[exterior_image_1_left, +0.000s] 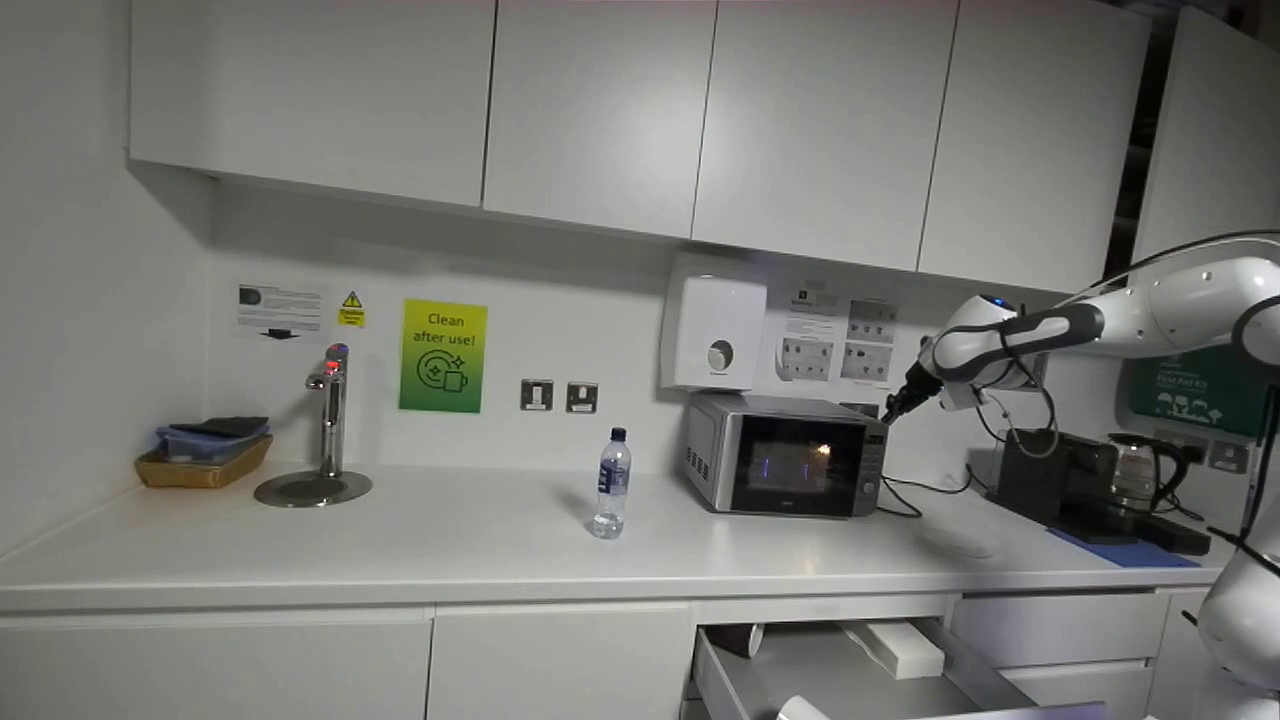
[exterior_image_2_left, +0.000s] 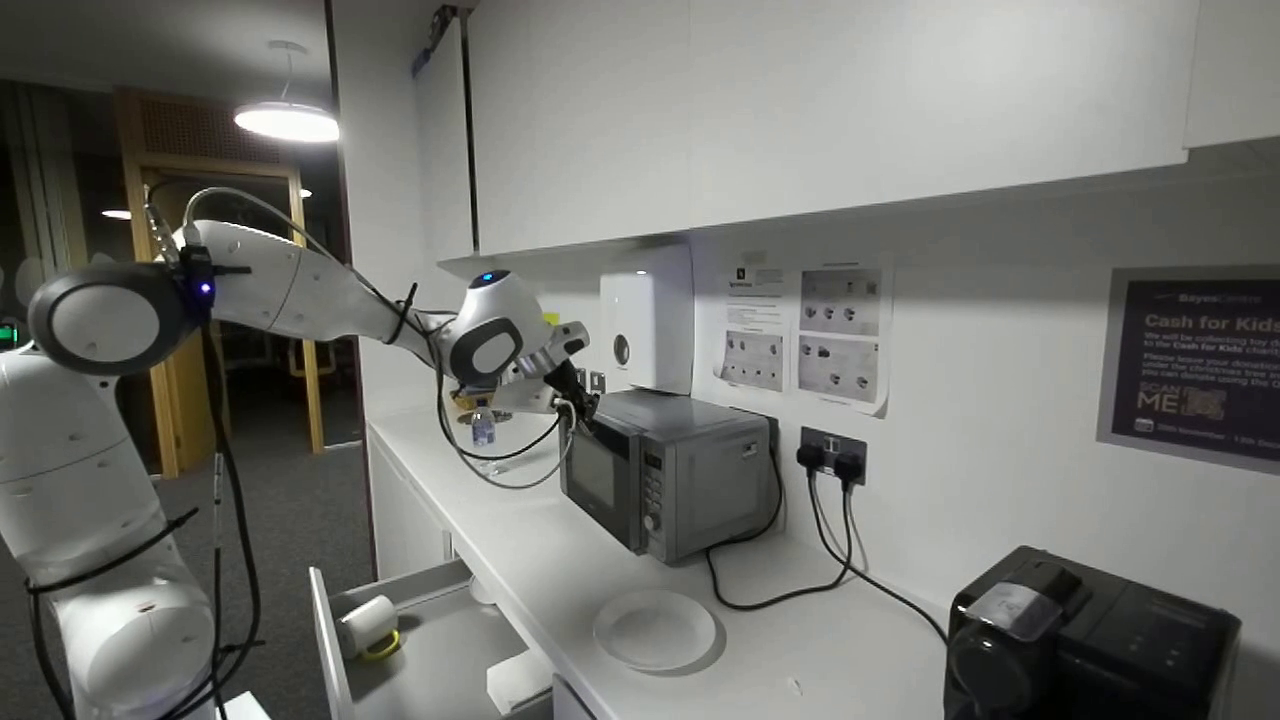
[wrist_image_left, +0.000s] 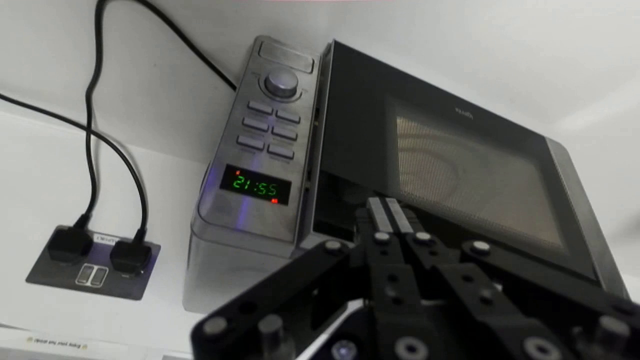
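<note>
In an exterior view: microwave (exterior_image_1_left: 785, 455) on bench (exterior_image_1_left: 450, 540), bottle (exterior_image_1_left: 612, 490) left of it, coffee machine (exterior_image_1_left: 1040, 475) right. Plate (exterior_image_2_left: 655, 632) between microwave and coffee machine. Mug (exterior_image_2_left: 372, 622) in pulled-out drawer (exterior_image_1_left: 800, 668) below.

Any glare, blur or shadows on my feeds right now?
Wrist view: purple streaks on the control panel; the end effector looks dark, its nearest parts slightly blurred. In an exterior view, an orange bright spot and blue streaks show on the microwave door, and a soft shadow lies beside the bottle. In an exterior view, the ceiling lamp is washed out.
</note>
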